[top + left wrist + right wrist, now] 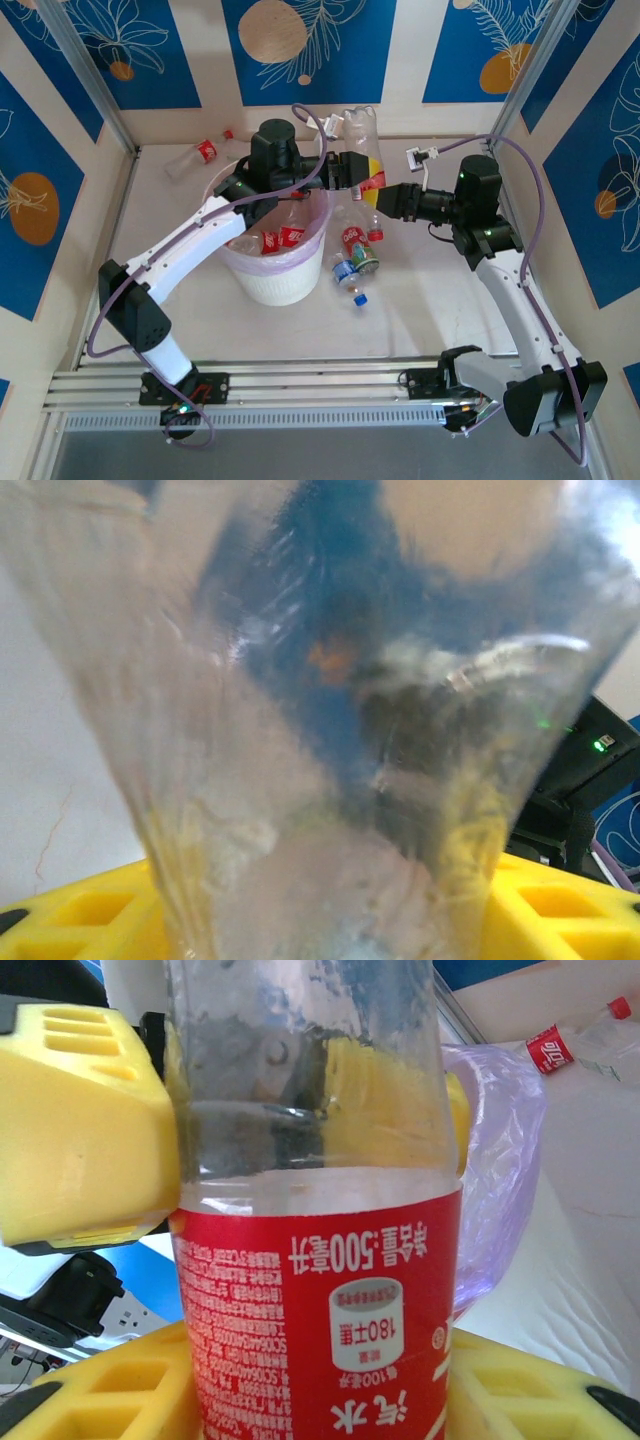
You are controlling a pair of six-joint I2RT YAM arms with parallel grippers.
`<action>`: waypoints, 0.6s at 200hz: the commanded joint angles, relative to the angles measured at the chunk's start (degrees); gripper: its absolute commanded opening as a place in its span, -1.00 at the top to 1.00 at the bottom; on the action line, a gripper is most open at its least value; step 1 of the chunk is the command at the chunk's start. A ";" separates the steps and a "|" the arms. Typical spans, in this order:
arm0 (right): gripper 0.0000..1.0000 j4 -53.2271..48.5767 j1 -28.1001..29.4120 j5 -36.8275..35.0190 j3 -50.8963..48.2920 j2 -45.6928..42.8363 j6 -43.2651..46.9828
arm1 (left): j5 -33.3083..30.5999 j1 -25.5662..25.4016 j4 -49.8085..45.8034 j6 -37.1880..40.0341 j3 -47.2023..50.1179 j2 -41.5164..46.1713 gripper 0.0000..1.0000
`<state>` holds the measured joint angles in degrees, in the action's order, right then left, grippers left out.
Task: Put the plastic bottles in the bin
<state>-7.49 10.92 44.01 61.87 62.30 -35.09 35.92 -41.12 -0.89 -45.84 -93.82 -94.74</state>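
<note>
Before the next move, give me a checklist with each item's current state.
1. Right gripper on held bottle: ok, pads flank its red label.
2. Left gripper on same bottle: not ok, still closing on the clear part.
3. Bottle above bin: cannot tell; looks past its right rim.
4. Single-arm hold for release: not ok, left gripper still closing.
5. Loose bottles beside bin: not ok, not yet binned.

One bottle [320, 1300] was clear with a white-printed red label; the bin [275, 285] white, its translucent bag [500, 1160] pinkish-purple.
</note>
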 commanded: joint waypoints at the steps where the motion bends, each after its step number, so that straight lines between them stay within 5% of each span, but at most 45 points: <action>1: -0.03 3.24 0.53 2.35 0.26 0.09 -0.07 | -1.19 -0.39 -1.28 1.95 -1.28 -0.80 -0.17; 46: -0.70 -1.00 -0.70 2.30 2.48 -0.25 1.51 | -2.05 0.80 -2.13 2.68 -1.33 -0.18 -0.14; 94: -0.81 -4.62 -7.96 1.72 2.56 -3.95 1.25 | -3.05 5.36 -7.00 6.09 -1.81 3.66 -0.11; 120: -0.81 -9.07 -11.70 1.05 2.40 -4.12 1.63 | -3.05 9.14 -13.06 9.02 -3.94 6.32 0.13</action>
<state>-11.29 1.85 45.01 62.94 59.02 -34.35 33.47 -35.35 -8.36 -40.93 -93.97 -93.45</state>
